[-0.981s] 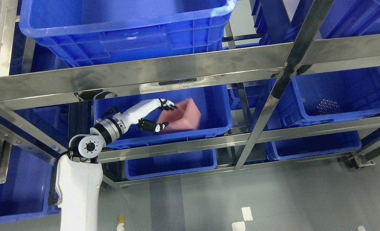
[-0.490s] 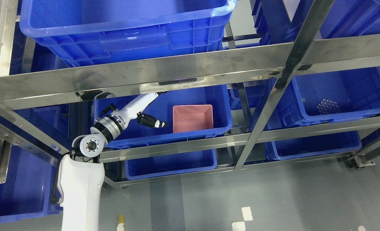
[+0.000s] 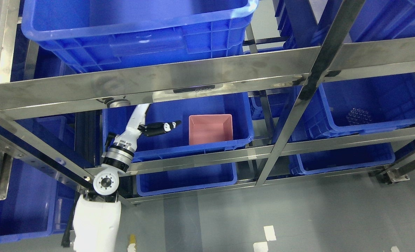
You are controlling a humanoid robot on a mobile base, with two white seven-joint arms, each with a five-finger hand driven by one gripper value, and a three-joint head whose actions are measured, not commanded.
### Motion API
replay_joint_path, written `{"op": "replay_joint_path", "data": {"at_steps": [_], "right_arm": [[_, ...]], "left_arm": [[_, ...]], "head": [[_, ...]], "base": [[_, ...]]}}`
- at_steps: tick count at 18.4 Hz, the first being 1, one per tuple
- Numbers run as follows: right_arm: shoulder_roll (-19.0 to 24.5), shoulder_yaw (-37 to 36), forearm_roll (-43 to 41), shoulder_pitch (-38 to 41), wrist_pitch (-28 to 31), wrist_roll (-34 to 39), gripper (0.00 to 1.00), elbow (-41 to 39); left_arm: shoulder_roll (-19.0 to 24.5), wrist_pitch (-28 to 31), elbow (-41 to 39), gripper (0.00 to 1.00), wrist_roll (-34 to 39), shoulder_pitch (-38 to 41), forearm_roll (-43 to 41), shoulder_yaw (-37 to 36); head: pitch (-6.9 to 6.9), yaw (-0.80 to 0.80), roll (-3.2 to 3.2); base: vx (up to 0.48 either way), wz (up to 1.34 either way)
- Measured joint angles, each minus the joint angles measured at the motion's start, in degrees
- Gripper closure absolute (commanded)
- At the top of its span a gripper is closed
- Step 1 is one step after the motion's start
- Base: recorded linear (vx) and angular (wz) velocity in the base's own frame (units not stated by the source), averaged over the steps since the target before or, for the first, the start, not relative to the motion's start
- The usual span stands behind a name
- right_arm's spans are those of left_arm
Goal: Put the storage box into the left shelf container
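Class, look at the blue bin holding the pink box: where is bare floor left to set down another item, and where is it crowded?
In the blue bin, bare floor lies between its left wall and the pink box, though the left hand hangs over part of it. A thin strip lies behind the box. The right front corner is crowded: the box sits against those walls.

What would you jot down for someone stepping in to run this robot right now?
Left hand: holds nothing, thumb out, the other fingers hidden behind the shelf rail, inside the left blue container.
Right hand: out of view.
Pink storage box: upright on the container's floor, at its right end, clear of the hand.
Done: box placed.
Left: draw the arm out from under the rail.
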Motion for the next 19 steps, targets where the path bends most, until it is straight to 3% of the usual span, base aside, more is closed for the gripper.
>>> {"op": "replay_joint_path", "data": {"at_steps": [5,19], "right_arm": [[0.00,0.00,0.00,0.00,0.00,0.00,0.01,0.00],[0.00,0.00,0.00,0.00,0.00,0.00,0.01,0.00]], "left_arm": [[0.00,0.40,-5.27,0.03,7.23,8.09,4.82,-1.52],[0.00,5.12,-11.93,0.02,6.79,11.48,11.70,2.53]], "head": [[0.00,0.00,0.00],[0.00,0.00,0.00]], "base": [[0.000,0.00],[0.000,0.00]]}}
